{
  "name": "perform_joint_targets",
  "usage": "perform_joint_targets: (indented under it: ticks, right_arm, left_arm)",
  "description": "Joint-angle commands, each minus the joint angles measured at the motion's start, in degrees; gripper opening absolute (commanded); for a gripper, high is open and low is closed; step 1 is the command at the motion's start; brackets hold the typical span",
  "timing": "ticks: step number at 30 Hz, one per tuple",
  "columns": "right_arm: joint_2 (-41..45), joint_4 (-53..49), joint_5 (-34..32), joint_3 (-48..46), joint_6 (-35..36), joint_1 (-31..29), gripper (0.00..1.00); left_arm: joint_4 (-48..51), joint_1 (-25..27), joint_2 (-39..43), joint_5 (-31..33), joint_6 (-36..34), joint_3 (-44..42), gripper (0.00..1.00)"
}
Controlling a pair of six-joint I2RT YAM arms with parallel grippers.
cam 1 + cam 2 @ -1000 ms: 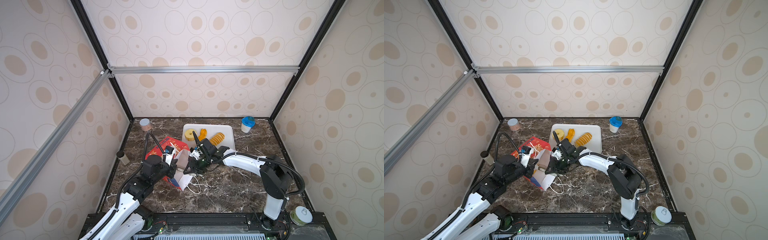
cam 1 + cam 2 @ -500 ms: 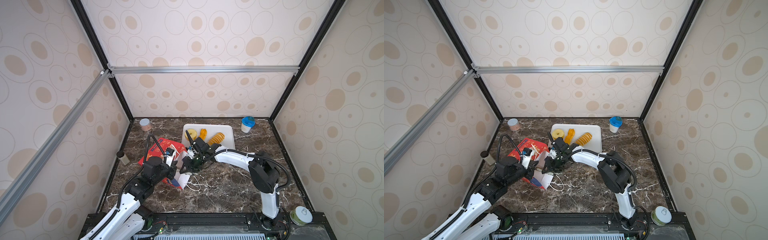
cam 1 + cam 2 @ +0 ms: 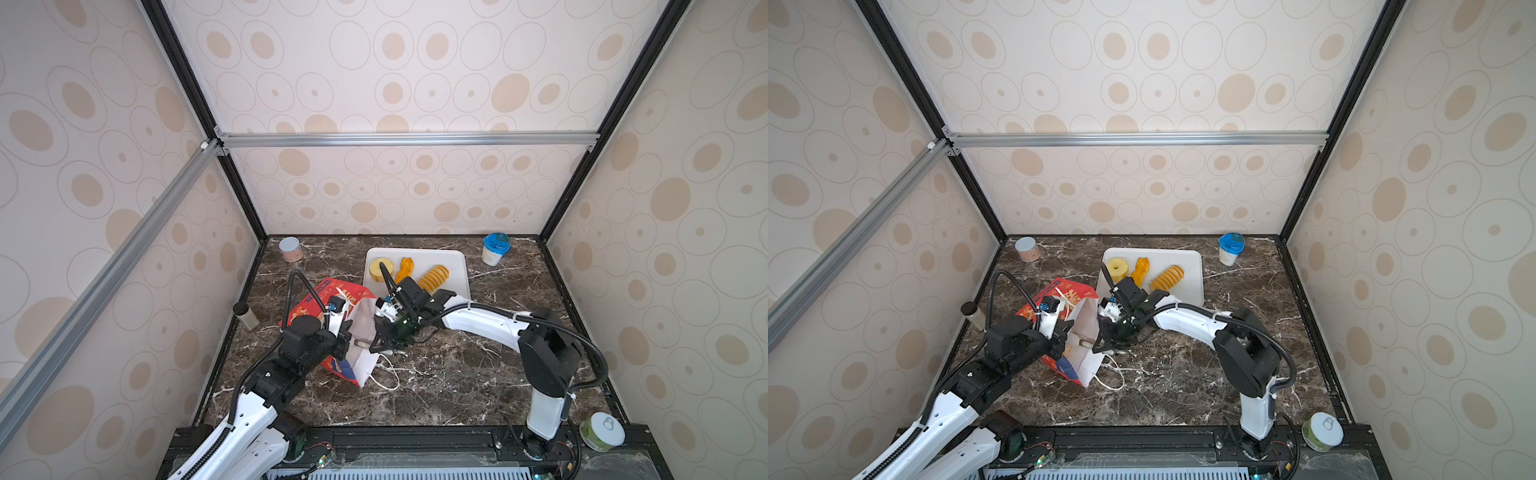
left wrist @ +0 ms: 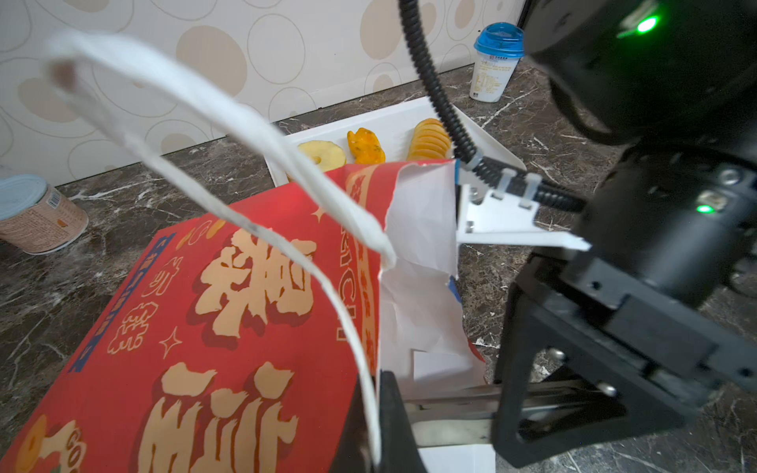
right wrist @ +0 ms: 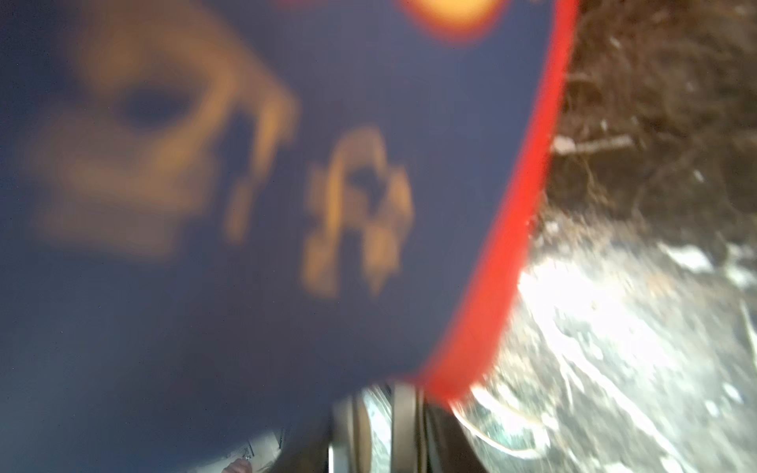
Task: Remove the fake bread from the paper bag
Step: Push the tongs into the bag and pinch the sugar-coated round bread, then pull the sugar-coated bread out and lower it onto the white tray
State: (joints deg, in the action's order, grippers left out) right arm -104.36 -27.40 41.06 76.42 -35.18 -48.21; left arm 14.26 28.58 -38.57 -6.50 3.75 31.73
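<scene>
- Both top views: white tray [image 3: 455, 266], upper centre, holds ring [image 3: 381, 269], twisted stick [image 3: 406, 268], ridged loaf [image 3: 433, 277].
- Red paper bag [image 3: 353, 293] gapes, white-lined.
- Left gripper [image 4: 377, 417] clamps its rim; right gripper [image 3: 384, 347] unclear.

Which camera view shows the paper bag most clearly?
The left wrist view: the paper bag fills it, with its red front, printed characters and white lining clear. Both top views show the bag small, from above. The right wrist view shows only a blurred blue and red part of it.

White tray [image 3: 455, 270], pink can [image 3: 289, 248], blue-lidded cup [image 3: 494, 248]
</scene>
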Motion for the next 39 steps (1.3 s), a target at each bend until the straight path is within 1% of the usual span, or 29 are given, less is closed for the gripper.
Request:
perform_joint_targets:
  ticks: [1, 5, 10, 12, 16, 20, 23, 29, 31, 34, 39]
  right_arm:
    - [6.3, -4.1, -1.5, -2.8, 3.0, -0.2, 0.0]
    - [11.4, -6.3, -3.1, -5.3, 3.7, -0.2, 0.0]
    - [15.2, -8.7, -5.3, -6.3, 4.7, -0.2, 0.0]
    - [16.2, -9.6, -6.2, -6.2, 5.1, -0.2, 0.0]
    - [17.3, -9.3, -5.6, -6.5, 5.2, 0.2, 0.0]
    - [18.0, -8.4, -5.3, -6.2, 5.3, 1.1, 0.0]
    - [18.5, -7.4, -3.4, -6.0, 4.8, 2.3, 0.0]
    - [19.4, -12.1, -4.7, -2.6, 7.2, 3.0, 0.0]
    - [20.4, -13.2, -4.7, -2.2, 7.4, 4.0, 0.0]
    - [22.7, -13.1, -2.8, -2.6, 6.8, 6.5, 0.0]
    - [28.2, -10.7, 2.5, -5.2, 4.8, 12.8, 0.0]
  left_arm:
    - [-1.2, 0.5, 0.3, 0.3, -1.1, 1.0, 0.0]
    - [-1.1, 0.5, -0.6, 0.4, -0.7, 1.3, 0.0]
    - [-2.6, 0.5, -0.8, 2.4, 0.5, 1.0, 0.0]
    - [-3.3, 0.4, -0.9, 3.6, 1.0, 1.0, 0.0]
    - [-3.7, 0.5, -2.4, 7.1, 2.6, 2.0, 0.0]
    - [-4.1, 0.5, -4.6, 7.9, 3.8, 3.5, 0.0]
    - [-3.2, 0.4, -6.3, 10.2, 5.2, 4.7, 0.0]
    - [-2.3, -0.1, -9.2, 14.8, 7.3, 8.4, 0.0]
    - [-2.2, -0.6, -10.6, 16.3, 7.7, 9.7, 0.0]
    - [-3.0, -1.6, -12.8, 17.5, 7.9, 10.8, 0.0]
    - [-6.3, -4.7, -15.3, 19.7, 10.4, 10.8, 0.0]
